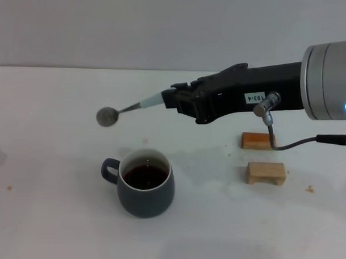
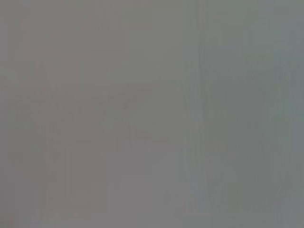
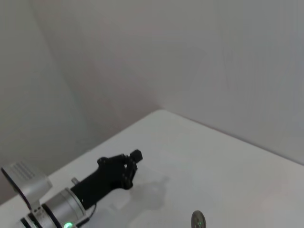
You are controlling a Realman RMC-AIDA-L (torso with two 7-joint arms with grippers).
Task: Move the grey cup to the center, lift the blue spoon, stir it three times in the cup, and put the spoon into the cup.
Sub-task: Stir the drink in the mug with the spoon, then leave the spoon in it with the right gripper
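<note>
Grey cup (image 1: pixel 145 183) sits near centre; right gripper (image 1: pixel 173 99) clenches the blue spoon (image 1: pixel 131 108), lifted beyond it; stirring and drop-in remain; left gripper (image 3: pixel 131 164) idle, grip unclear.

This looks like a robot test station in a lab rather than a home or kitchen. A plain white tabletop (image 1: pixel 56 228) fills the head view and meets a bare, pale grey wall (image 1: pixel 137 26) with no decoration, shelving or appliances. The right wrist view shows the same white surface running into a bare corner of 2 plain walls (image 3: pixel 95 57), like a boxed-in bench. The few props are staged: a squat slate-grey ceramic mug of dark liquid (image 1: pixel 145 185) and 2 small wooden blocks (image 1: pixel 266 172) sit well apart on a surface marked by faint stains and crumbs. A black and silver robot arm with a printed label (image 1: pixel 259 93) reaches across.
</note>
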